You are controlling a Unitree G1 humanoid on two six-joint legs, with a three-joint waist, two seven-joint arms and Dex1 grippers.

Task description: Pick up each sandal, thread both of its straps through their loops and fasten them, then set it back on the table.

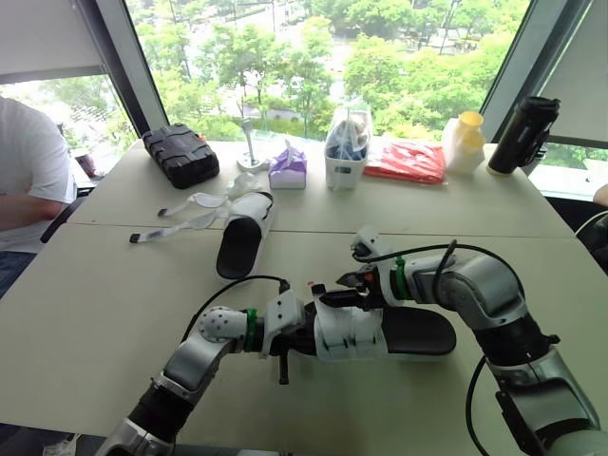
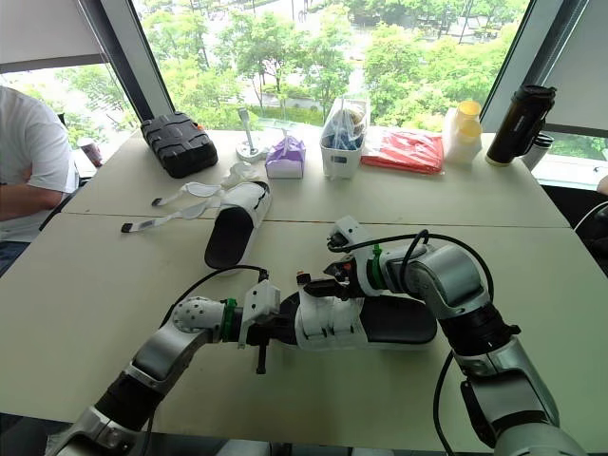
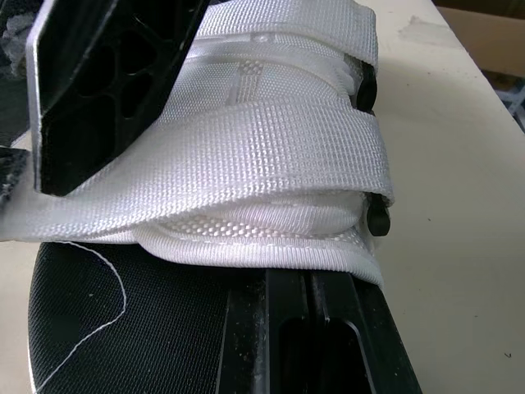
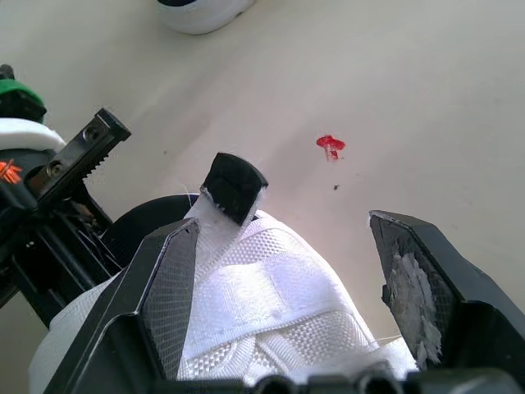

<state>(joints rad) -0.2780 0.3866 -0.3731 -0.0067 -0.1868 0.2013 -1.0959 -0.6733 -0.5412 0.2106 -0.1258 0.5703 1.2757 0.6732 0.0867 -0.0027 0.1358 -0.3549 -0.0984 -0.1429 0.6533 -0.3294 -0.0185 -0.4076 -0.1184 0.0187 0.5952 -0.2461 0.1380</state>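
Observation:
The near sandal (image 1: 399,332) has a black sole and white straps and lies at the table's front centre. Both of its straps (image 3: 271,148) run across the upper, but one's black-tipped end sticks up off it. My left gripper (image 1: 296,334) is shut at the sandal's left end, with both fingers together on top of the sole, tucked under the upper. Over the strapped part my right gripper (image 4: 283,238) stands open, its fingers (image 4: 164,279) straddling the straps. The second sandal (image 1: 243,236) lies farther back on the left, its loose straps (image 1: 171,228) trailing leftwards.
Along the far edge stand a black case (image 1: 180,154), a purple pack (image 1: 287,168), a clear tub (image 1: 346,147), a red packet (image 1: 407,161), a yellow-capped bottle (image 1: 463,142) and a black flask (image 1: 522,133). A person's arm (image 1: 24,190) rests at the left.

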